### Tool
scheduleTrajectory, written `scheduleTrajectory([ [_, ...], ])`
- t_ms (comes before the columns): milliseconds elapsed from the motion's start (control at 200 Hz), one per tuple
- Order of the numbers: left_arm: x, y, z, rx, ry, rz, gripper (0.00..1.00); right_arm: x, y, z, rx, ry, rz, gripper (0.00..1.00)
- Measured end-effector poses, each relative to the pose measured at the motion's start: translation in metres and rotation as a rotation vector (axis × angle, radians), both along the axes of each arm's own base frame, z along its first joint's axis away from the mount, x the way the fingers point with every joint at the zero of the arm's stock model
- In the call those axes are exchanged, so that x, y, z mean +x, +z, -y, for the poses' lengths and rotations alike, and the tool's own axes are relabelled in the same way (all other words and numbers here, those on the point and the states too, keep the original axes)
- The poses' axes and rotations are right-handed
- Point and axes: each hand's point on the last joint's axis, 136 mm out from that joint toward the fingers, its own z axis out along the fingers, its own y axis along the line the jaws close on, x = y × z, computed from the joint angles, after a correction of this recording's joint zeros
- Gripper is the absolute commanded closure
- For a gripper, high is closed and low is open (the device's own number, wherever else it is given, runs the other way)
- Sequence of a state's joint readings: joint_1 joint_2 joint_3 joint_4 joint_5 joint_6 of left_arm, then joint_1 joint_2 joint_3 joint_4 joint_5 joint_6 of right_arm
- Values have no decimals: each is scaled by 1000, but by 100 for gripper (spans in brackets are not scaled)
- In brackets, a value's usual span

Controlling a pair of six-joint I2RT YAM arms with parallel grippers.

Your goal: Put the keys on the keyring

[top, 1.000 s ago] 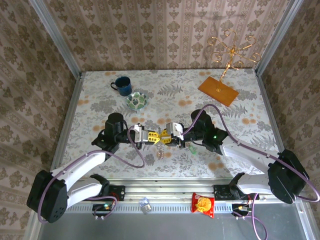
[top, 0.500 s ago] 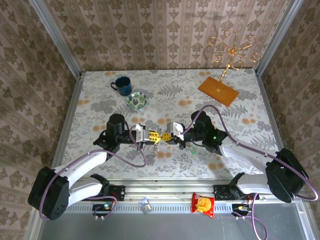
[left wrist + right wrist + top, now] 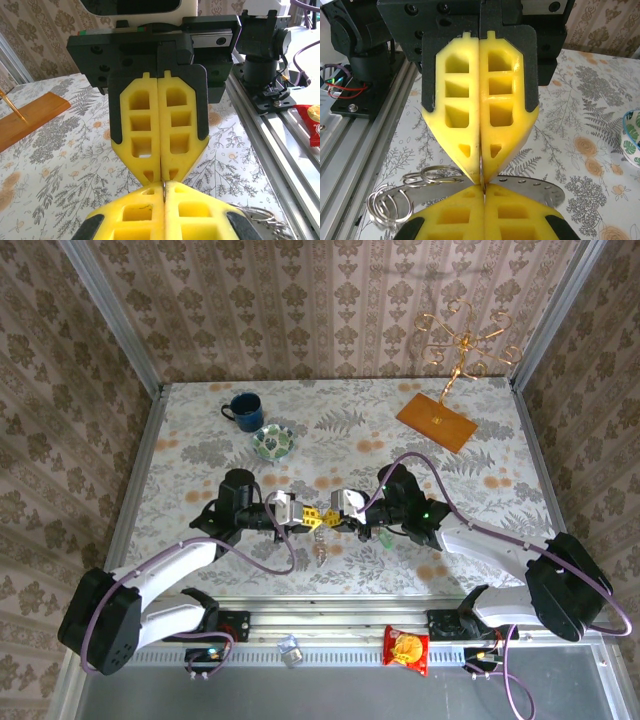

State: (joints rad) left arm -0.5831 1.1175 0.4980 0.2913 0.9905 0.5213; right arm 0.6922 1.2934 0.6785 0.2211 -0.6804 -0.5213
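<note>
My left gripper (image 3: 308,516) and right gripper (image 3: 337,519) meet tip to tip over the table's near middle. Both are shut on one thin silvery metal edge (image 3: 163,189). That metal edge (image 3: 481,176) stands upright between the yellow pads. Whether it belongs to a key or the keyring I cannot tell. Under the tips a flat grey metal band (image 3: 540,186) with small holes carries several wire rings (image 3: 395,202). The band and rings (image 3: 320,552) show just below the fingertips. A small green tag (image 3: 385,537) lies by the right arm.
A blue mug (image 3: 243,409) and a green-patterned bowl (image 3: 273,442) stand at the far left. A gold wire stand on an orange board (image 3: 437,421) is at the far right. A snack packet (image 3: 406,649) lies on the near rail.
The right gripper's jaws have closed. Both grippers stayed tip to tip and sank slightly.
</note>
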Motion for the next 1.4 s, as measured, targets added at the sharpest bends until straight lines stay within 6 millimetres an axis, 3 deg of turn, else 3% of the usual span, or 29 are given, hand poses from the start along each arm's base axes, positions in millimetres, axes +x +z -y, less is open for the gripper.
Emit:
scheduleTrajectory([
  [65, -1, 0, 1, -1, 0, -2, 100, 0, 0, 0, -1, 0, 2, 100],
  [120, 0, 0, 2, -14, 7, -8, 100, 1, 0, 1, 0, -2, 2, 89],
  [185, 0, -3, 4, -35, 17, -28, 100, 1, -3, 2, 2, -8, -4, 84],
  [380, -3, -15, 9, -72, 27, -96, 100, -4, -15, 6, -1, -13, -40, 83],
  [475, -1, -11, 11, -90, 36, -91, 100, -1, -11, 6, 14, -21, -34, 86],
  [555, 1, -8, 11, -101, 47, -87, 100, 2, -9, 6, 25, -33, -38, 100],
  [620, 4, -9, 11, -106, 59, -91, 100, 5, -10, 7, 30, -42, -54, 100],
  [840, 4, -18, 10, -101, 78, -110, 77, 7, -18, 6, 16, -47, -73, 100],
  [965, 2, -20, 10, -90, 78, -103, 77, 8, -19, 6, 10, -48, -65, 100],
  [1190, 1, -24, 6, -50, 105, -74, 87, 4, -21, 5, 3, -28, -51, 100],
  [1290, 3, -28, 4, -27, 125, -63, 100, 3, -21, 4, 2, -24, -45, 100],
  [1400, 5, -31, 3, -5, 131, -50, 100, 3, -23, 5, -5, -20, -41, 100],
])
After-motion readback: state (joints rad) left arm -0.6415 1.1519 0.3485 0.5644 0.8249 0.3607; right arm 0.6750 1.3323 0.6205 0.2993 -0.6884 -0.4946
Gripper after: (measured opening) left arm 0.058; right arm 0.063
